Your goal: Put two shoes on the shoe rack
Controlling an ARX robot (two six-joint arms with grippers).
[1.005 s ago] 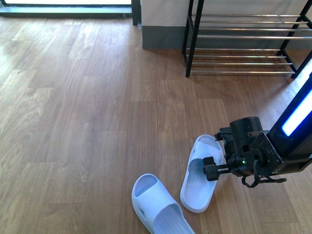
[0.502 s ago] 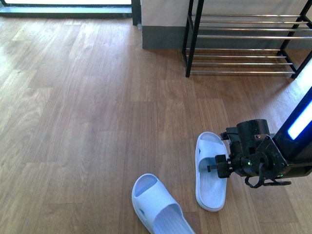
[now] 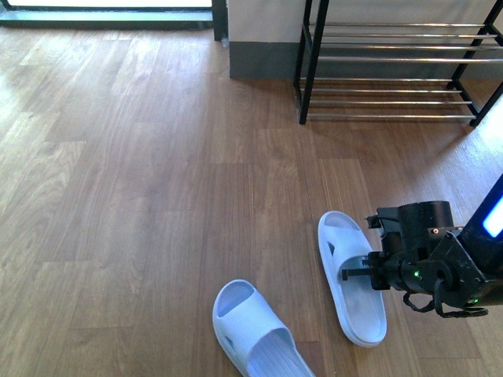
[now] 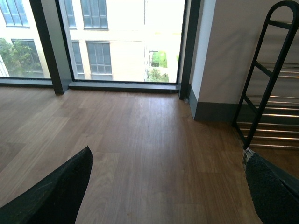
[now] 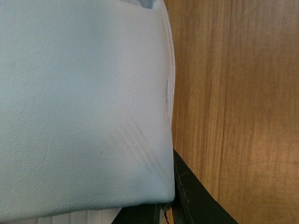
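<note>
1. Right gripper is down at floor level, its jaws nipped together on the strap of the pale blue slide. Only a narrow gap is left between them, and the strap fills it.
2. Over to the right wrist view: the strap takes up a bit more than the left half of the picture. One black finger presses along its edge, and the other finger is hidden behind the strap.
3. The held slide sits sole-down on the wooden floor, as far as the front view shows. Its toe points toward the shoe rack, and it is well apart from the rack.
4. The second slide lies near it, toward the left, with nothing touching it. Its heel end is cut off by the picture's lower edge.
5. Left gripper is gaping wide. Its dark fingers stand at opposite sides of the wrist picture, with only floor between them. The front view does not show this arm.
6. Only the rack's lowest tiers of silver rods are in the front view, and the upper part is cut off. The left wrist camera catches its black end frame beside the wall, with a window beyond.
</note>
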